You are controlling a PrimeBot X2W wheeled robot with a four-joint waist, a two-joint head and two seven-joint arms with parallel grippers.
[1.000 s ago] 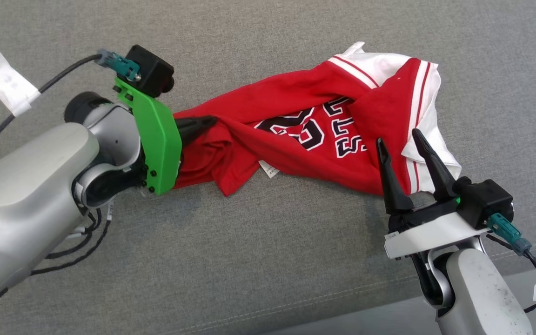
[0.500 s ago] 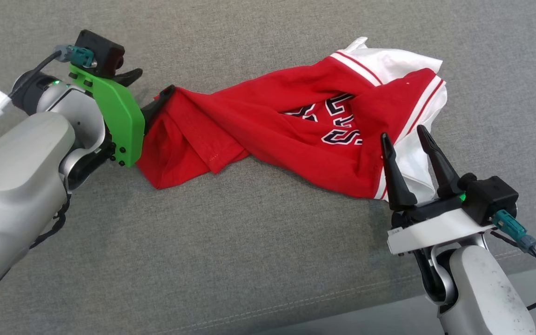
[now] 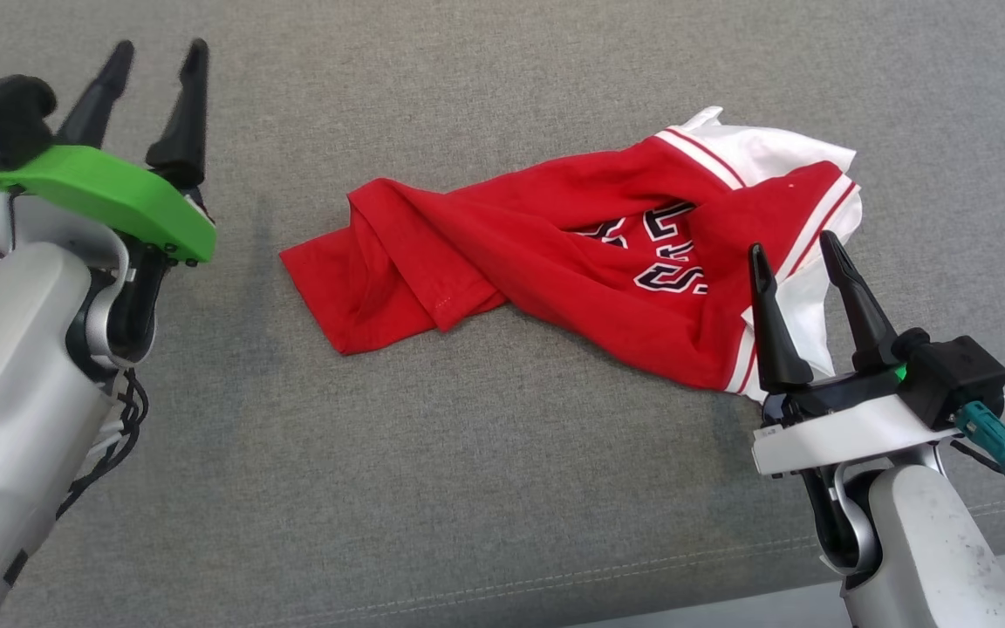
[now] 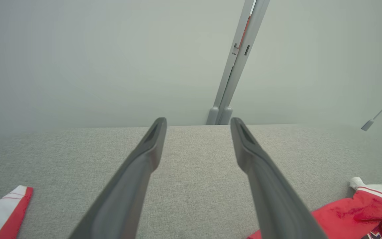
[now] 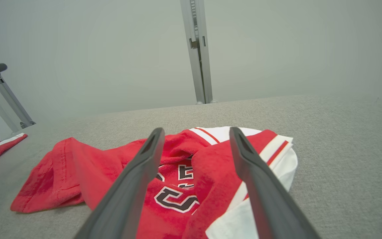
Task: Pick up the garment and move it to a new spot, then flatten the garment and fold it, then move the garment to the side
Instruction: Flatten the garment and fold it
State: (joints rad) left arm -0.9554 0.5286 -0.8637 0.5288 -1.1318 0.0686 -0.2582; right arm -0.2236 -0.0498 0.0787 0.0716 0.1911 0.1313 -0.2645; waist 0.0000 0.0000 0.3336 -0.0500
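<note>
Hovering closest: right gripper [image 3: 792, 242] with the white bracket, low at the near right. Its two long dark fingers [image 5: 128, 192] are spread wide with nothing between them. The tips sit over the white sleeve end of the shirt, and I can't tell if they touch it.
Garment: red jersey-style shirt with white striped sleeve trim and black-and-white lettering [image 3: 555, 253]. It's lying on the tabletop from about the middle out to the right, twisted into a bunched strip, with the lettering half buried in a fold.
Tabletop: grey fabric-covered tabletop [image 3: 468, 480] with a stitched seam along the near edge.
Left gripper: the one on the green bracket [image 3: 160, 45], off at the left and well apart from the shirt's plain red end. Its fingers [image 4: 134, 186] are apart and empty, pointing toward the far edge.
Stray cloth: small red-and-white piece of fabric [image 4: 5, 205] at the far left by the left arm. Probably another garment, hard to say.
Far end: pale wall with a grey metal post [image 5: 197, 49] behind the tabletop.
Done so far: my guess is the pick-up-and-move bit is done, since the shirt lies out in the open and neither gripper has hold of it.
Left to do: basically everything else. It's not flat at all, so there's spreading it out, folding it, then sliding it to the side.
</note>
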